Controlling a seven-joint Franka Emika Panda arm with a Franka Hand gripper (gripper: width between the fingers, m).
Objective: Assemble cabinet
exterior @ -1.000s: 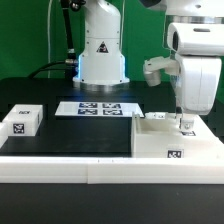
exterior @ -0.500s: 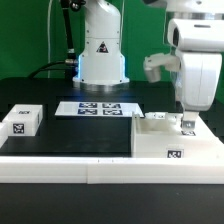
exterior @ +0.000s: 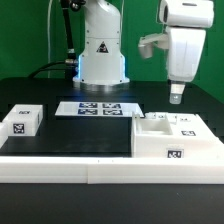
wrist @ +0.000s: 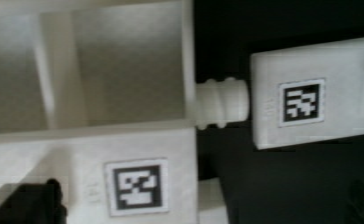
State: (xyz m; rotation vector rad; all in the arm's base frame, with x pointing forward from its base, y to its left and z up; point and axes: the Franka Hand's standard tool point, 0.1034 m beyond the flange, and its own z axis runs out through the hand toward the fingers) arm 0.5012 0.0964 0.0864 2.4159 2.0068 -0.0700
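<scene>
The cabinet (exterior: 170,138), a big white box with inner compartments and tags, stands at the exterior view's right on the black table. My gripper (exterior: 176,96) hangs well above it, open and empty. In the wrist view the cabinet (wrist: 90,70) shows its compartments and a tag. A smaller white tagged part (wrist: 312,100) with a ribbed round peg (wrist: 220,103) lies against the cabinet's wall. My gripper (wrist: 193,208) shows only dark fingertips (wrist: 26,204) at the picture's edges, set far apart, with nothing between them.
A small white tagged block (exterior: 20,121) sits at the exterior view's left. The marker board (exterior: 96,108) lies in the middle in front of the arm's base (exterior: 101,55). A white ledge (exterior: 100,165) runs along the table's front edge.
My gripper has risen from the top of the cabinet to well above it and shifted slightly toward the exterior view's left. It holds nothing. The cabinet and block have not moved.
</scene>
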